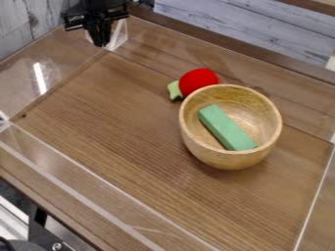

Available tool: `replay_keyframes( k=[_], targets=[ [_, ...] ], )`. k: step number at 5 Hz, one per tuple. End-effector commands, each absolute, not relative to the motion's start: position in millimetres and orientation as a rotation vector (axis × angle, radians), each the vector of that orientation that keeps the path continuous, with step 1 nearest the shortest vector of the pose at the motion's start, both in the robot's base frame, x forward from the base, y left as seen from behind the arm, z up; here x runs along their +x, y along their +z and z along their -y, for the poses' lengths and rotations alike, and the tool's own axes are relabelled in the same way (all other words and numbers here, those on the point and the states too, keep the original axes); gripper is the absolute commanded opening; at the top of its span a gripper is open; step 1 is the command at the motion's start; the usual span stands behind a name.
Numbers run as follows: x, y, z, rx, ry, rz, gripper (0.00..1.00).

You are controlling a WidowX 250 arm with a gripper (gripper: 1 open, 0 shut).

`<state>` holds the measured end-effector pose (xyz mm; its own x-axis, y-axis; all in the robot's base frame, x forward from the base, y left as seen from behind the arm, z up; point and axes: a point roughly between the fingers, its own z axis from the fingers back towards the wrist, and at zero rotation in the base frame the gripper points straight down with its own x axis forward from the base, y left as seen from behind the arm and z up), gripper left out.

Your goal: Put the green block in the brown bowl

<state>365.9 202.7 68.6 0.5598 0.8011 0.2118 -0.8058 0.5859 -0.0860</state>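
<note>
The green block [226, 127] lies flat and slightly tilted inside the brown bowl [230, 158], which stands on the wooden table right of centre. My gripper [100, 39] hangs over the table's far left corner, well away from the bowl. Its dark fingers are drawn close together and nothing shows between them.
A red ball [199, 80] rests just behind the bowl, with a small green-yellow piece [173, 90] at its left side. Clear plastic walls [53, 157] fence the table on the left and front. A plank wall [249, 25] runs along the back.
</note>
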Motion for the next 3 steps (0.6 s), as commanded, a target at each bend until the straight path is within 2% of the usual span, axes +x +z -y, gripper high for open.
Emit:
replay_keyframes(
  k=[1, 2, 3],
  targets=[
    [373.0, 98.3, -191.7, 0.022, 0.905, 0.307, 1.0],
    [371.3, 109.8, -184.2, -0.002, 0.892, 0.309, 1.0],
    [370.8, 113.6, -184.3, -0.019, 0.886, 0.321, 0.0]
  ],
)
